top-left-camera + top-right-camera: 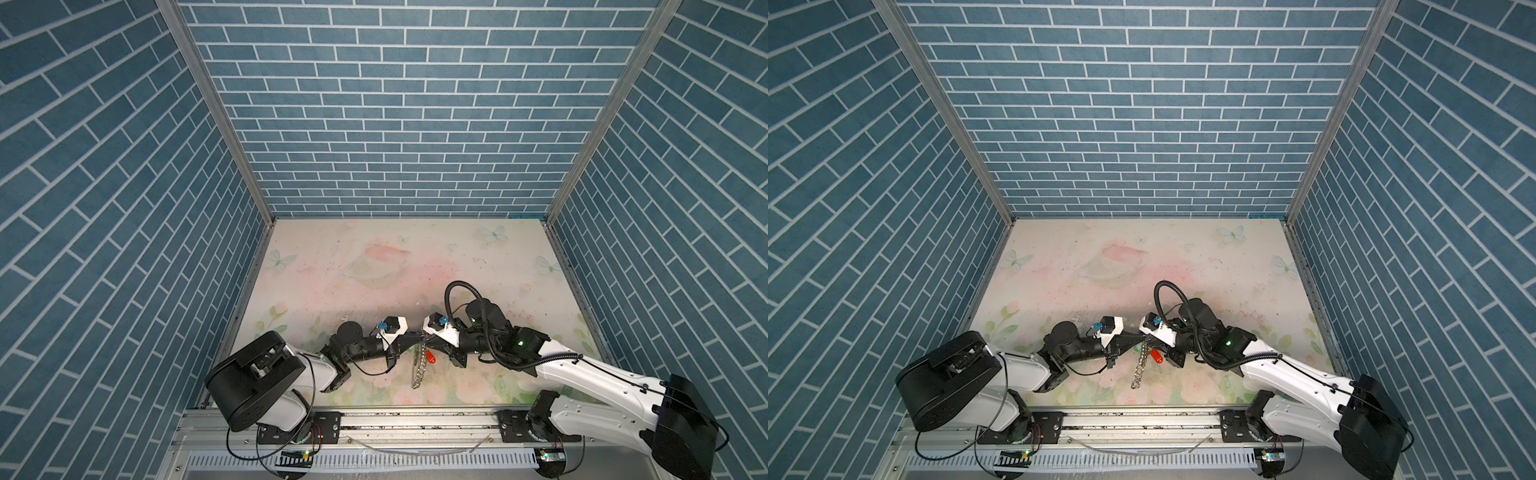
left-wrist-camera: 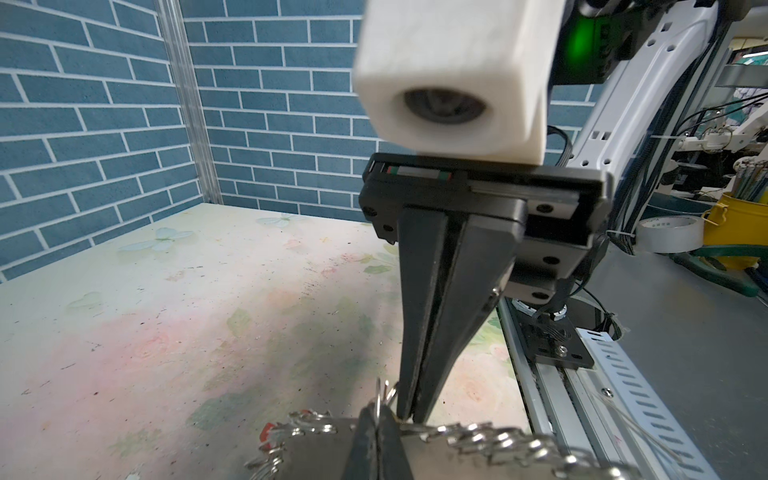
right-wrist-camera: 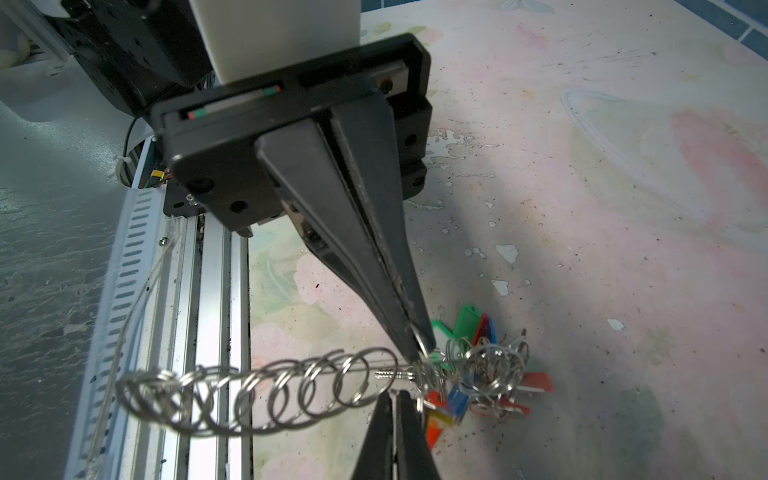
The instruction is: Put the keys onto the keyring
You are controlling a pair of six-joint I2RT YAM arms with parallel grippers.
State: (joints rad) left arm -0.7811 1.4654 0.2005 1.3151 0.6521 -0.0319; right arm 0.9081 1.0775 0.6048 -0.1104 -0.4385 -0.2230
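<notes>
The keyring hangs edge-on above the table's front middle in both top views, with a red tag beside it. Its grey plate is rimmed with wire rings. My left gripper is shut on a wire ring at the top rim, also visible in the right wrist view. My right gripper faces it, shut, tips just below a small key; I cannot tell whether they touch. The yellow tag hangs among the green, blue and red tags.
The floral table has blue brick walls on three sides. An aluminium rail with both arm bases runs along the front edge. The two grippers meet tip to tip there.
</notes>
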